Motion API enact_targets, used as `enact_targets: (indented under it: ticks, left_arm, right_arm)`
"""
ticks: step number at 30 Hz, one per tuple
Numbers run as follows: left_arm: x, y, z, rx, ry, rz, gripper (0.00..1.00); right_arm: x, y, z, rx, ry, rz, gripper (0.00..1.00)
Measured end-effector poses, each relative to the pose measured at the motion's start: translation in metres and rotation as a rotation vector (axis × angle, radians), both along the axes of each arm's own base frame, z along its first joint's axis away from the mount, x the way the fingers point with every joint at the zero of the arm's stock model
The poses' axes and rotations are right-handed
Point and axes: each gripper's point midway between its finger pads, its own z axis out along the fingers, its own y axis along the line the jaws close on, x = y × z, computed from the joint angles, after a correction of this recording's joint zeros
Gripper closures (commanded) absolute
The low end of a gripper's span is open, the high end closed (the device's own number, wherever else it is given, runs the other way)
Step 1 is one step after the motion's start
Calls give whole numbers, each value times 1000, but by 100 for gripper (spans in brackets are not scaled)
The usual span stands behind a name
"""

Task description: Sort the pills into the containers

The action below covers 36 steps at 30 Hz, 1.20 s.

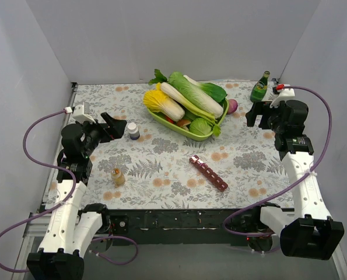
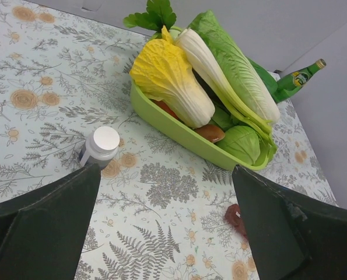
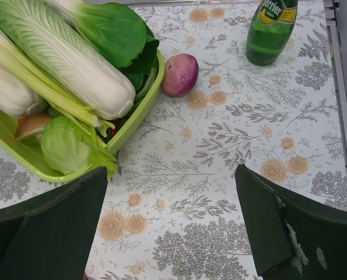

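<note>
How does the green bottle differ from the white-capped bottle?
The green bottle is tall and slim-necked; the white-capped bottle is short and squat. The green bottle stands at the far right corner, the white-capped bottle left of the tray. Both stand upright on the table.

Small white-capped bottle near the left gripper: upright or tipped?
Upright. The bottle stands on its base, white cap on top.

Bright, even light with soft shadows throughout; both wrist views blur at their near, dark lower corners.
</note>
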Motion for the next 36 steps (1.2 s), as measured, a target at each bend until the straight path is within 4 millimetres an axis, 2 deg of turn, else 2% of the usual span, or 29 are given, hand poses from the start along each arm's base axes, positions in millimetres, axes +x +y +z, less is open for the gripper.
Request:
enact_targets:
  ticks: [4, 6, 9, 12, 15, 20, 25, 30, 36]
  left_arm:
    - [-3, -6, 5, -9, -5, -38, 2]
    - [-5, -11, 9, -18, -7, -67, 2]
    - [-9, -20, 13, -41, -3, -119, 2]
    - [-14, -31, 12, -72, 16, -180, 2]
    - [-19, -43, 8, -124, 59, -250, 2]
    - [-30, -59, -3, -200, 140, -343, 2]
    - [-41, -63, -16, -234, 182, -365, 2]
    - [-48, -64, -19, -252, 192, -370, 2]
    - [-52, -66, -13, -264, 181, -380, 2]
  right_arm:
    - [-4, 6, 5, -17, -24, 51, 2]
    - [-10, 19, 8, -41, -49, 156, 2]
    - [-28, 50, 2, -97, -79, 417, 2]
    - [-51, 83, -19, -153, -56, 674, 2]
    - [-67, 107, -54, -231, 1, 831, 2]
    - [-96, 118, -123, -376, 155, 952, 2]
    - [-119, 125, -173, -474, 297, 1031, 2]
    - [-149, 126, -202, -539, 381, 1103, 2]
    - [-173, 127, -211, -550, 400, 1163, 4]
